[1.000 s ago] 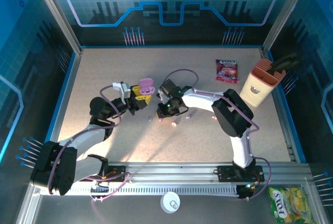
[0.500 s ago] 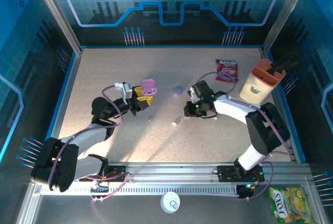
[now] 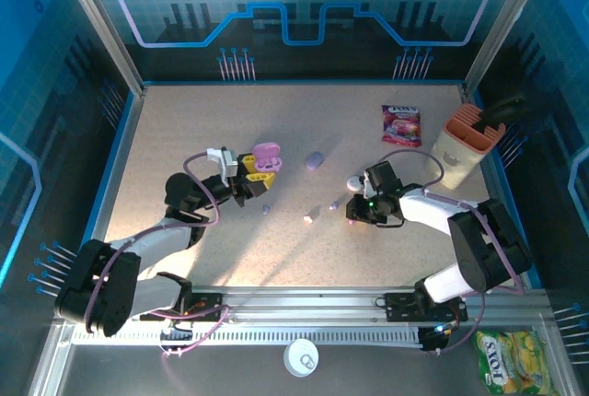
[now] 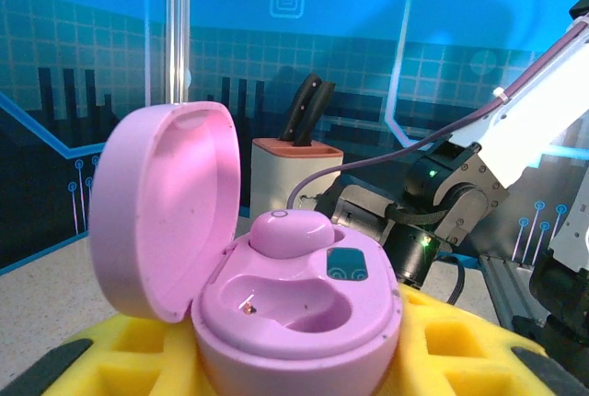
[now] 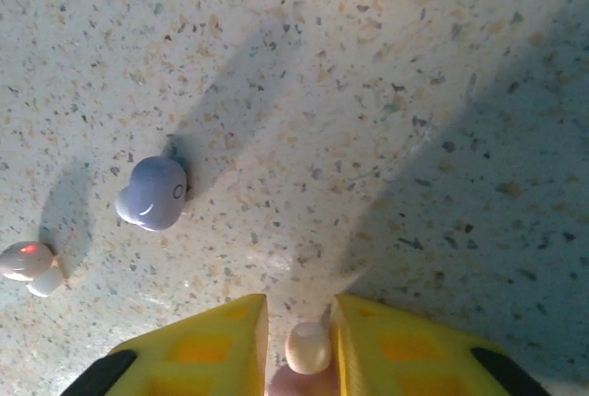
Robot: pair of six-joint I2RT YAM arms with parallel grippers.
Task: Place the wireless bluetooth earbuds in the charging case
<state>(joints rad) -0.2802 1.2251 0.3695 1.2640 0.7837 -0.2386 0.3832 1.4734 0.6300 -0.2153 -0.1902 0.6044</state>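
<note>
Glowing blue walls [image 3: 276,9] around speckled tabletop [image 3: 184,129]

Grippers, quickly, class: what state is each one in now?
Left gripper: closed on the open pink case.
Right gripper: pale earbud between the jaws; grip cannot be told.

Behind and left of the open pink plastic charging case [image 3: 267,150], the speckled beige surface [image 3: 184,120] lay bare. The left hand [image 3: 260,168] gripped that case from its near side. Just right of the case sat a closed lilac pebble-shaped case [image 3: 315,160]. Nearer than it, a tiny purple earbud [image 3: 266,209] and a pale earbud [image 3: 309,218] dotted the way. Farther right stood the right hand [image 3: 354,207], a white rounded case [image 3: 355,183], a red snack packet [image 3: 401,125] and a tan knife block [image 3: 460,147].
</note>
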